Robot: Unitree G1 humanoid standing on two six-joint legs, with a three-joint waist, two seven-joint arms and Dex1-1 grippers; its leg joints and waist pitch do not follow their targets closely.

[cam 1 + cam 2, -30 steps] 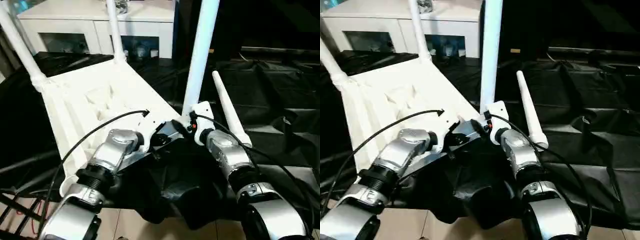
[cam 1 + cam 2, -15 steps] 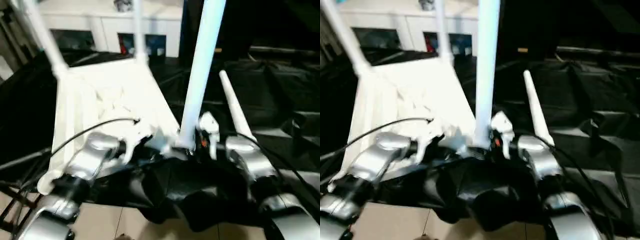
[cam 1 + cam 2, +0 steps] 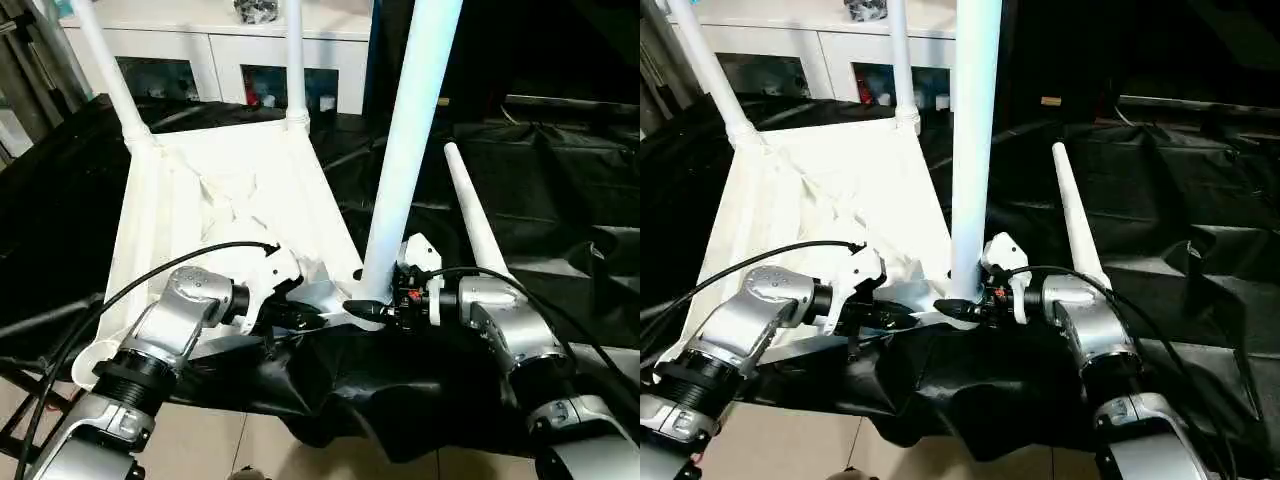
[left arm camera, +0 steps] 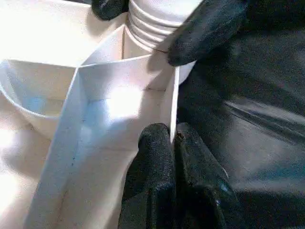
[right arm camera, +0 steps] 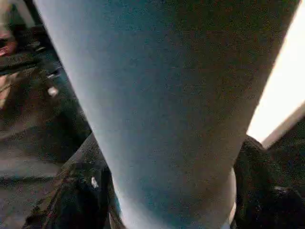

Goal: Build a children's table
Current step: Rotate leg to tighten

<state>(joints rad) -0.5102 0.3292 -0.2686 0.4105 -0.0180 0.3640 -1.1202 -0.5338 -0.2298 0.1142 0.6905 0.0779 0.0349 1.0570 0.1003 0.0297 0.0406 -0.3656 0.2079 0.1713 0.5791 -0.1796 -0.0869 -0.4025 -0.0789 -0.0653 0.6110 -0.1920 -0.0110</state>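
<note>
The children's table top [image 3: 230,200] lies upside down on the black cloth, ribs showing. Two white legs [image 3: 110,70] [image 3: 295,60] stand in its far corners. A third leg [image 3: 410,150] stands in the near right corner socket, its ribbed end [image 4: 152,24] at the socket mouth. My right gripper [image 3: 960,308] is shut on this leg's base, a finger [image 5: 81,191] on each side. My left gripper [image 4: 172,136] is shut, pinching the thin rim wall of the top beside that socket. A fourth leg [image 3: 475,225] lies loose on the cloth to the right.
A white cabinet with glass doors [image 3: 240,50] stands behind the black-draped work table [image 3: 540,170]. The cloth hangs over the near edge above a pale floor [image 3: 230,440]. A dark metal frame [image 3: 30,60] rises at far left.
The camera has shifted. My right gripper has swung round to the side of the near leg's base and its fingers have closed in on it. The left grip on the rim is unchanged.
</note>
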